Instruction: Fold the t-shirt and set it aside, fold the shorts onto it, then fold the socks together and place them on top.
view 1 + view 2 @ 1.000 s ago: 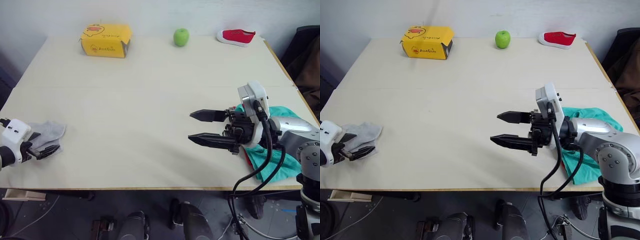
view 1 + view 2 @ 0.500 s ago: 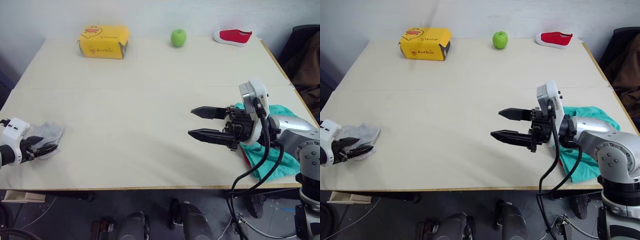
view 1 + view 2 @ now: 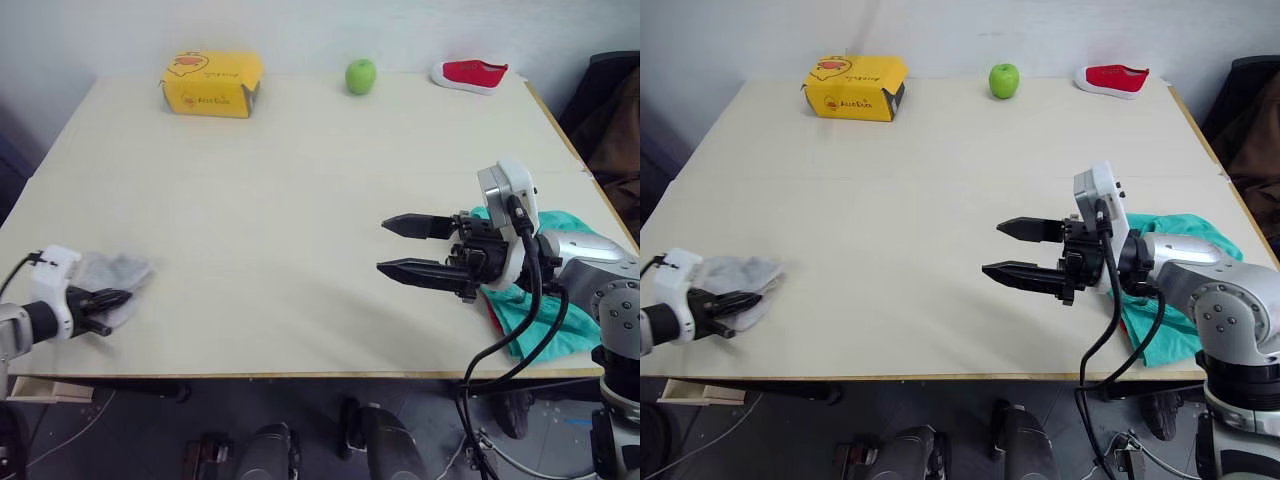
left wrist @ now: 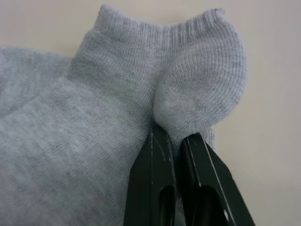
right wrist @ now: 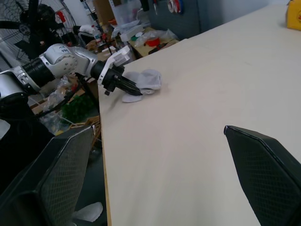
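Socks (image 4: 117, 122) lie at the table's (image 3: 300, 220) near left edge, pinched in the left gripper (image 4: 176, 141); the right gripper (image 3: 1020, 252) hovers, fingers apart, beside the shorts (image 3: 1185, 290) near right. Best carry both socks across without dragging.

Table (image 3: 300, 200): box (image 3: 211, 83), apple (image 3: 361, 75), shoe (image 3: 469, 74), socks (image 3: 118, 275), shorts (image 3: 545, 310).

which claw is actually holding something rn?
The left claw, pinched shut on the grey socks at the table's near-left edge. The right claw hovers open, empty.
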Controlling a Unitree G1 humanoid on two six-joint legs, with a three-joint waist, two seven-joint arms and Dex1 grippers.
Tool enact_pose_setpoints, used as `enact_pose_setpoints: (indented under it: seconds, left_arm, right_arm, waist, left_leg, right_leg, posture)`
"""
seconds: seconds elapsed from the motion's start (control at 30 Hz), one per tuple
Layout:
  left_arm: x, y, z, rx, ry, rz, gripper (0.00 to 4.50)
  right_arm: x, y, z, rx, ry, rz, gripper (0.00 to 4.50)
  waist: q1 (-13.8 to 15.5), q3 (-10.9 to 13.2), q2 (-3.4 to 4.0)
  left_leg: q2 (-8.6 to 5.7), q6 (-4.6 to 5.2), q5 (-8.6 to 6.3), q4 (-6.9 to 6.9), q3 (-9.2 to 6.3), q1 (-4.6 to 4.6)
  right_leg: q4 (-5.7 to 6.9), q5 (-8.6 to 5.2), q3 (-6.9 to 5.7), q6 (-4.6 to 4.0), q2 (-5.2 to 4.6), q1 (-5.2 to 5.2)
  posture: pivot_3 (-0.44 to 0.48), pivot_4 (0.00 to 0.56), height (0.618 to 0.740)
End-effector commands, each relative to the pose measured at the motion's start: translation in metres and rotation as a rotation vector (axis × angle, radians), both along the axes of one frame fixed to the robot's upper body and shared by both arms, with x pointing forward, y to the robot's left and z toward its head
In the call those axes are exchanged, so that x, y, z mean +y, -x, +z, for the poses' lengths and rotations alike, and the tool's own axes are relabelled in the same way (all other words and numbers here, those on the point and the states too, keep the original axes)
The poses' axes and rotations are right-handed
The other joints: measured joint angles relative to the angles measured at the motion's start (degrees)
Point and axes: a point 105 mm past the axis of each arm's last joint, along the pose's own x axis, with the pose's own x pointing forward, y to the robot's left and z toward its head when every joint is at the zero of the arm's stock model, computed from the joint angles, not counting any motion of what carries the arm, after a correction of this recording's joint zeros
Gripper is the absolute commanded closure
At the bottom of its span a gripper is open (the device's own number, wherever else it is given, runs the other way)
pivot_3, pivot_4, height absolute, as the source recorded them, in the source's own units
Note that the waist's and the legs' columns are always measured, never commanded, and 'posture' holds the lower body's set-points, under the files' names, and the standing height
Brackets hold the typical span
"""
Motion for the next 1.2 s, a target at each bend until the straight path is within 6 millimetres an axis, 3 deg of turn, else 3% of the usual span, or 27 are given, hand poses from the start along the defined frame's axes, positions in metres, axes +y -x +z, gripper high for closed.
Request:
enact_pose_setpoints:
  seconds: [0.03, 0.2, 0.4, 0.63, 0.67, 0.7, 0.83, 0.93, 1.07, 1.13, 1.2]
  left_arm:
    - [-0.052, -0.008, 0.011, 0.000, 0.046, -0.025, 4.49]
    - [-0.119, -0.028, 0.016, 0.021, 0.205, 0.022, 4.49]
    - [-0.183, -0.041, 0.016, 0.058, 0.226, 0.024, 4.49]
    - [-0.239, -0.050, 0.016, 0.122, 0.268, -0.064, 4.49]
    - [-0.245, -0.052, 0.018, 0.129, 0.294, -0.062, 4.04]
    - [-0.249, -0.053, 0.020, 0.136, 0.315, -0.064, 3.90]
    - [-0.253, -0.055, 0.023, 0.147, 0.379, -0.061, 2.75]
    - [-0.243, -0.051, 0.027, 0.125, 0.384, -0.101, 1.80]
    - [-0.211, -0.034, 0.030, 0.107, 0.278, -0.233, 0.50]
    - [-0.201, -0.024, 0.035, 0.103, 0.203, -0.306, 0.03]
    - [-0.187, -0.016, 0.043, 0.072, 0.122, -0.366, 0.03]
  right_arm:
    - [0.002, 0.007, 0.006, -0.050, 0.007, 0.036, 0.00]
    - [0.009, 0.005, 0.003, -0.046, 0.001, 0.037, 0.00]
    - [0.014, 0.009, -0.003, -0.031, -0.004, 0.042, 0.00]
    - [0.014, 0.009, -0.010, -0.020, 0.010, 0.026, 0.00]
    - [0.014, 0.009, -0.011, -0.019, 0.013, 0.019, 0.00]
    - [0.014, 0.009, -0.013, -0.018, 0.020, 0.014, 0.00]
    - [0.014, 0.010, -0.017, -0.019, 0.040, 0.003, 0.00]
    - [0.012, 0.007, -0.021, -0.013, 0.053, -0.029, 0.00]
    - [0.009, -0.005, -0.027, -0.002, 0.074, -0.101, 0.00]
    - [0.008, -0.009, -0.030, 0.005, 0.087, -0.120, 0.00]
    - [0.007, -0.016, -0.035, 0.020, 0.110, -0.145, 0.00]
  waist:
    - [0.51, -0.02, -0.03]
    - [0.87, -0.07, -0.20]
    - [0.18, -0.06, -0.27]
    - [0.41, -0.05, -0.29]
    - [0.46, -0.05, -0.29]
    - [0.51, -0.05, -0.30]
    - [0.76, -0.05, -0.30]
    - [0.25, -0.04, -0.31]
    - [-0.22, -0.04, -0.31]
    - [0.08, -0.04, -0.30]
    - [0.24, -0.04, -0.30]
  left_leg:
    - [-0.01, 0.01, 0.00, 0.00, -0.04, -0.01]
    - [-0.08, 0.10, 0.09, 0.09, -0.07, -0.03]
    - [-0.07, -0.01, 0.24, 0.16, -0.07, -0.01]
    - [-0.06, -0.08, 0.32, 0.22, -0.09, 0.01]
    - [-0.05, -0.08, 0.32, 0.28, -0.12, -0.03]
    - [-0.05, -0.08, 0.32, 0.29, -0.12, -0.02]
    - [-0.06, -0.08, 0.32, 0.33, -0.13, -0.06]
    - [-0.03, -0.10, 0.31, 0.33, -0.12, -0.05]
    - [0.01, -0.24, 0.34, 0.33, -0.08, 0.02]
    - [0.03, -0.35, 0.36, 0.34, -0.08, 0.03]
    - [0.03, -0.38, 0.37, 0.42, -0.13, 0.00]
  right_leg:
    - [-0.04, 0.01, -0.01, 0.02, 0.00, 0.04]
    - [-0.01, 0.11, 0.00, 0.14, 0.02, 0.15]
    - [0.01, 0.12, 0.00, 0.15, 0.11, 0.19]
    - [-0.02, 0.14, 0.02, 0.12, 0.12, 0.19]
    - [-0.03, 0.14, 0.01, 0.11, 0.12, 0.18]
    - [-0.04, 0.14, 0.01, 0.11, 0.12, 0.18]
    - [-0.07, 0.14, 0.01, 0.12, 0.12, 0.19]
    - [-0.02, 0.14, 0.00, 0.11, 0.13, 0.16]
    - [0.08, 0.09, 0.02, 0.03, 0.16, 0.11]
    - [0.45, 0.01, 0.03, -0.10, 0.17, 0.04]
    - [0.46, -0.03, 0.02, -0.16, 0.17, 0.01]
  posture:
    - [0.000, 0.150, 0.740]
    - [0.000, 0.150, 0.740]
    - [0.000, 0.150, 0.740]
    - [0.000, 0.150, 0.740]
    - [0.000, 0.150, 0.740]
    - [0.000, 0.150, 0.740]
    - [0.000, 0.150, 0.740]
    - [0.000, 0.150, 0.740]
    - [0.000, 0.150, 0.740]
    - [0.000, 0.150, 0.740]
    - [0.000, 0.150, 0.740]
